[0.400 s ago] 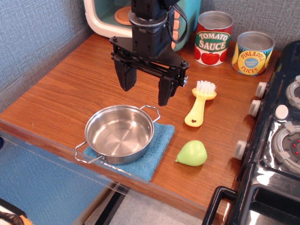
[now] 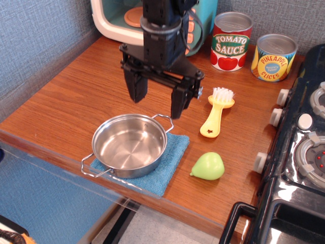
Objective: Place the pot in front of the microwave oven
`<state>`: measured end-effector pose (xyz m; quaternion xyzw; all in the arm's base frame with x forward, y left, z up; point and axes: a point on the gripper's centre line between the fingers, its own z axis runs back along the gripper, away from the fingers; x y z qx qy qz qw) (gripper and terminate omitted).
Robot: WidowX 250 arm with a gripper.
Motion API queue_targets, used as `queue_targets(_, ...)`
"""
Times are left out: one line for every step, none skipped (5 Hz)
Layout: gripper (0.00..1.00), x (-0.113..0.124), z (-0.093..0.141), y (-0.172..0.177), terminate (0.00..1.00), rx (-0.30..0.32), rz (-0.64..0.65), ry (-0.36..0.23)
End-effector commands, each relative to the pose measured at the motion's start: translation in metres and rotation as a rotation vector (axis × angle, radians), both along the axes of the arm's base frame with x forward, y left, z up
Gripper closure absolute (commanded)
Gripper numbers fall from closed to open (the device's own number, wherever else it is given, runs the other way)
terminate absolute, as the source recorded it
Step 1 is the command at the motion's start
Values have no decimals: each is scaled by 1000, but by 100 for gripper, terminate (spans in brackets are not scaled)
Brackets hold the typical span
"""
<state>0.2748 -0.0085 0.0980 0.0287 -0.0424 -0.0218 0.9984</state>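
The step in hand looks like the approach to the grasp: the black two-fingered gripper [image 2: 158,98] hangs above the far rim of the small, shallow, shiny stainless-steel pot [image 2: 129,145], its jaws spread wide with nothing between them. The pot is not yet held. It sits on a blue folded cloth [image 2: 163,165] near the front edge of the brown wooden counter [image 2: 76,96], well apart from the teal toy microwave oven with its cream-white door frame [image 2: 110,23] at the back.

The next move, as I judge it, calls for the gripper to come down so that one finger goes inside the rim and the other outside — then close on the thin wall, lift, and carry the pot back to the bare wood before the microwave door.

The pot is upright and empty — round, with a mirror-bright inside showing faint concentric rings on its floor. Two thin wire loop handles stick out, one toward the front left, one toward the back right. Its smooth, thin rim may slip in the jaws.
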Motion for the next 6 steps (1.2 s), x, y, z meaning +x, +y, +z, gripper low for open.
queue_targets(0,-7,-14,53,0,15,100,14)
queue_targets(0,-15,-30,79,0,15,130,16)
queue_targets(0,-18,-59,93,0,14,102,44)
queue_targets(0,-19,-81,97,0,-38,102,73)
queue_targets(0,-18,-89,95,0,-73,94,78)
queue_targets(100,-19,-88,94,0,-73,95,70)
